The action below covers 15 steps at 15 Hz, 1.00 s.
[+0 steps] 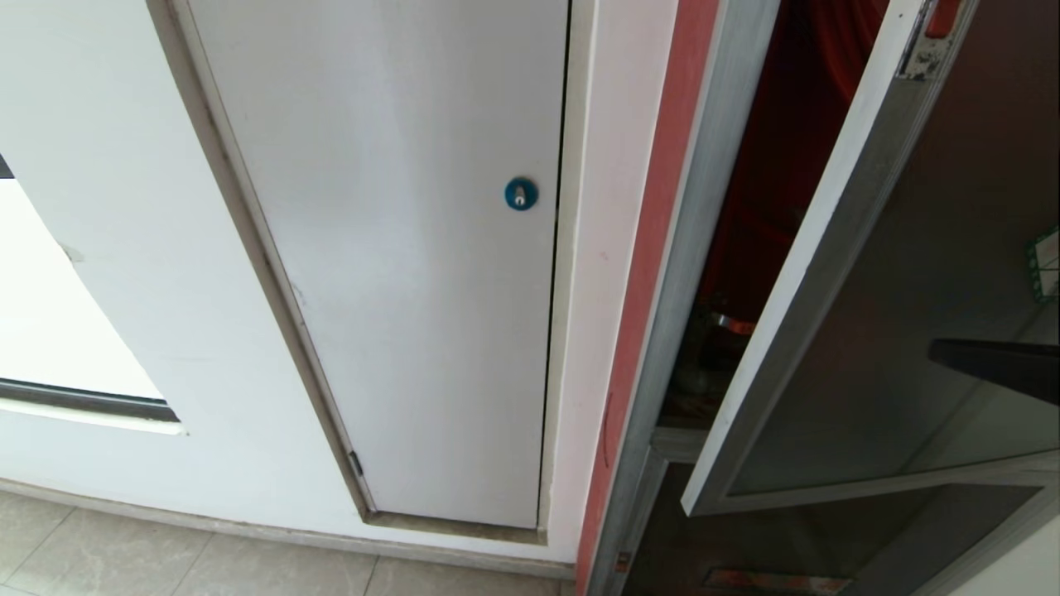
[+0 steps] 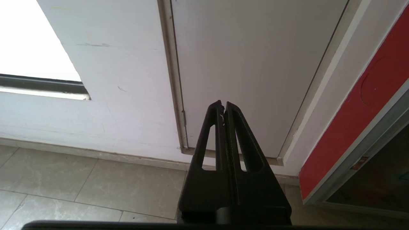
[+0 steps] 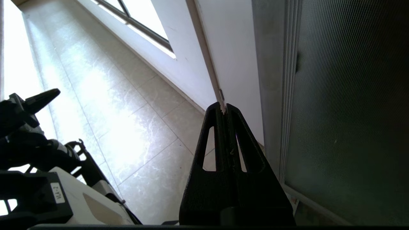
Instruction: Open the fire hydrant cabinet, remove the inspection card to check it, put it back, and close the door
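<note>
The fire hydrant cabinet (image 1: 662,331) stands at the right, its silver frame edged in red and its inside dark red. Its door (image 1: 894,314), dark glass in a silver frame, hangs partly open, with a green-bordered sticker (image 1: 1045,265) at its far right. My right gripper (image 1: 940,352) shows as a black shape in front of the glass. In the right wrist view this right gripper (image 3: 225,107) is shut and empty, close beside the door's frame (image 3: 271,80). My left gripper (image 2: 223,103) is shut, empty and parked low, facing the white panel. The inspection card is out of view.
A plain white panel door (image 1: 397,248) with a round blue lock (image 1: 520,194) fills the wall left of the cabinet. Pale floor tiles (image 2: 80,185) run along the wall's base. A bright window (image 1: 50,314) is at the far left. My left arm (image 3: 28,134) shows low in the right wrist view.
</note>
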Tool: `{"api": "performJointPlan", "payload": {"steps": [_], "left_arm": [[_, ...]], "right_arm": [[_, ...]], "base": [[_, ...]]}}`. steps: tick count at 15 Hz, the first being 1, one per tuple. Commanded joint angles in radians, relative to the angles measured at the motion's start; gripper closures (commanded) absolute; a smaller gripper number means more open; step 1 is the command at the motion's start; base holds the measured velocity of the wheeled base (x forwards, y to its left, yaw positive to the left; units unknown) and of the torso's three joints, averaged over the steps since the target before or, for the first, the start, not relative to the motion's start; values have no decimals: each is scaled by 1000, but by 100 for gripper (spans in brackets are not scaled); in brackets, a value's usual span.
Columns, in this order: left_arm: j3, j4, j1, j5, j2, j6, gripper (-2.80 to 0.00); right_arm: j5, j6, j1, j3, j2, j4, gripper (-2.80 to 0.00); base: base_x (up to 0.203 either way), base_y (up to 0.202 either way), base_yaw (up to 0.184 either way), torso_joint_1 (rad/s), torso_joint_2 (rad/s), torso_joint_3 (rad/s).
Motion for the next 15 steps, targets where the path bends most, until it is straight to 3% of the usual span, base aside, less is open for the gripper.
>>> {"api": "performJointPlan", "payload": {"steps": [1,6,15], "left_arm": [[1,0,1,0,1,0,0],[2,0,1,0,1,0,0],[2,0,1,0,1,0,0]], "right_arm": [[4,1,1,-81,115,-1,0],[-10,0,44,-194,205,-1,0],[-185,2,98,-303,371,-134,0]], "base": [[0,0,0,0,0,0],[0,0,0,0,0,0],[0,0,0,0,0,0]]}}
